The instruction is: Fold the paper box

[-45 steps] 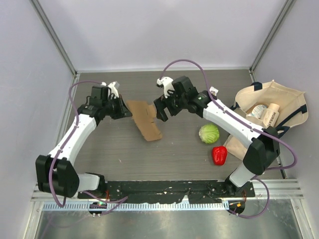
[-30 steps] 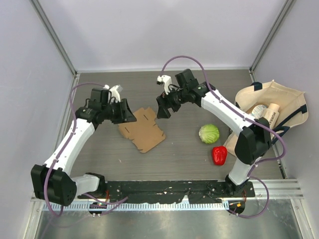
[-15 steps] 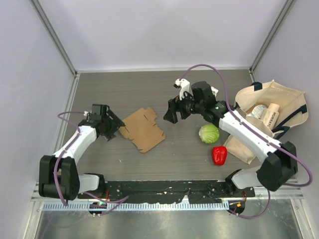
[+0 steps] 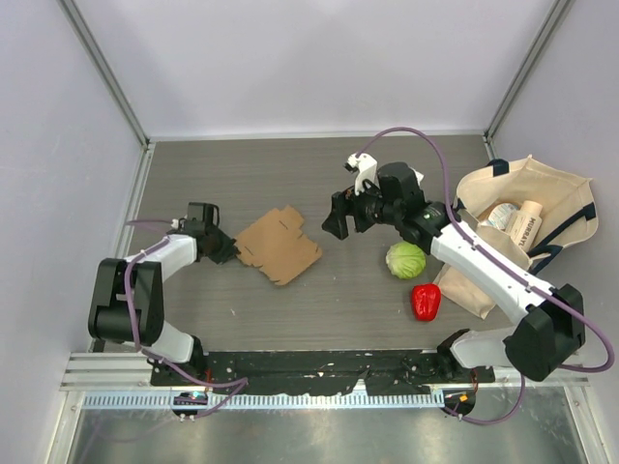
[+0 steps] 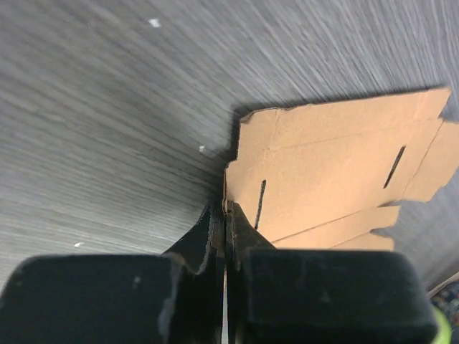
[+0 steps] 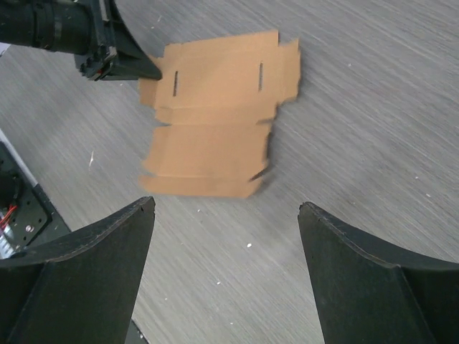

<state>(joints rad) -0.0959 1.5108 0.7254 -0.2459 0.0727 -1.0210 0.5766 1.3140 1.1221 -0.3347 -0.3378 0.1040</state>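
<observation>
Flat on desk [image 4: 242,184]: paper box [image 4: 279,246], just ahead of left end effector [image 4: 228,252], pinched at nearest edge, fingers pressed together on card. Below right end effector [image 4: 335,224], spread wide, empty. Probably light, thin, stiff between scores, easily creased. Better taken at flap edges.

In my left wrist view the paper box [image 5: 323,172] runs off the right edge with its far flaps blurred. 1 corner vanishes between the fingers of my left gripper [image 5: 224,213]. In my right wrist view the box's near flap is smeared. From above, the tote bag [image 4: 571,188] half hides its contents, and their labels are too small to read.
</observation>
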